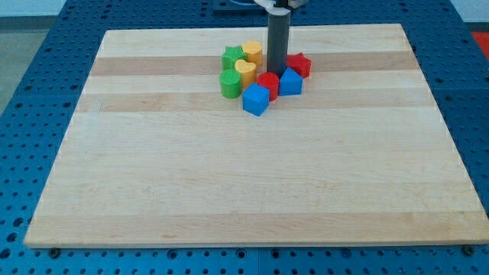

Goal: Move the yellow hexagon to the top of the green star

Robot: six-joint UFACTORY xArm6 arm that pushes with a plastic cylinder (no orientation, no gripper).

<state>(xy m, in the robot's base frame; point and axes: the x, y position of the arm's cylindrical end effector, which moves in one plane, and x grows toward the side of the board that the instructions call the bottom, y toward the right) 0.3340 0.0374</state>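
Since the yellow hexagon [252, 52] sat touching the green star [232, 56] on its right in the desk [153, 176] cluster, my tip [276, 72], no jaws, holding nothing, needed a gentle up-left nudge.

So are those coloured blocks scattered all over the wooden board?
No, the blocks, such as the blue cube and green star, sit bunched together near the board's top edge.

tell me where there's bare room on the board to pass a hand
Free: everything below the blue cube, and both sides of the wooden board. Crowded: the cluster at the top centre, from the green star to the red star, around my tip.
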